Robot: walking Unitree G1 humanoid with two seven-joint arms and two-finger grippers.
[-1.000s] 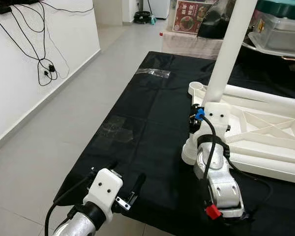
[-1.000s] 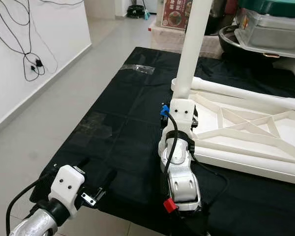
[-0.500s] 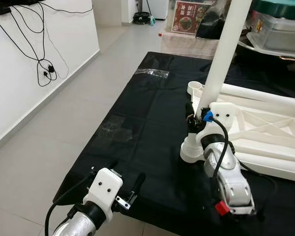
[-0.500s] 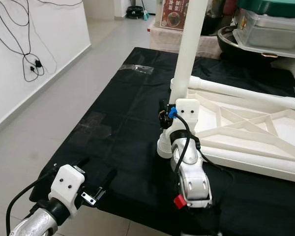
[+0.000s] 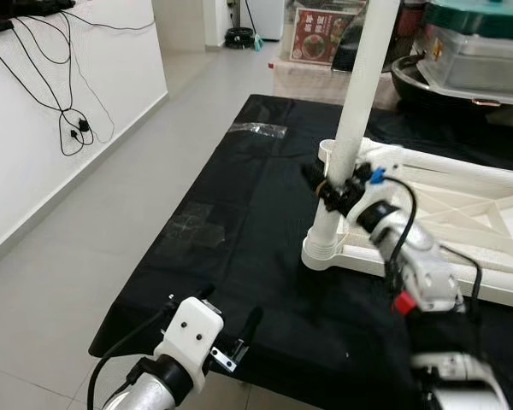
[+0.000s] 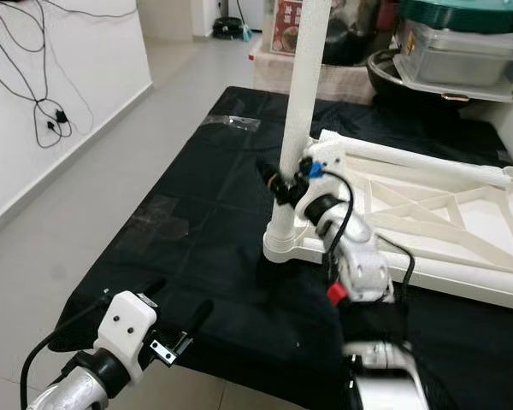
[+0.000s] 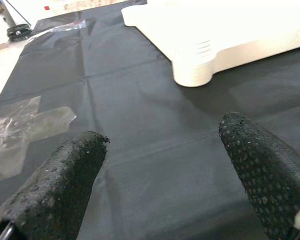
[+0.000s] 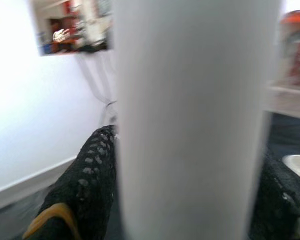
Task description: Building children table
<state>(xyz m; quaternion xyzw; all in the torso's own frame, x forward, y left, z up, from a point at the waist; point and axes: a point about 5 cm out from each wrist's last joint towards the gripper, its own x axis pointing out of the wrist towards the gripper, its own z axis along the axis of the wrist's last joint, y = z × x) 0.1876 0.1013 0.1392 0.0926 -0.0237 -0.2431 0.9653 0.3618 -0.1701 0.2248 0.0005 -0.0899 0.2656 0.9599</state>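
The right pincer [image 5: 329,190] squeezes the tall white plastic table leg [image 5: 352,128] standing in the upside-down white tabletop's [image 5: 462,213] corner on the black-clothed surface [image 5: 239,231] — a crooked push could tip it out — while the left pincer [image 5: 227,329] waits open and empty.

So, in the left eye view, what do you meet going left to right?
Dangling black cables on the wall → left hand → white table leg → right hand gripping it → upturned white tabletop frame.

right gripper [image 5: 332,190] swung rightward round table leg [image 5: 359,102] (upright)
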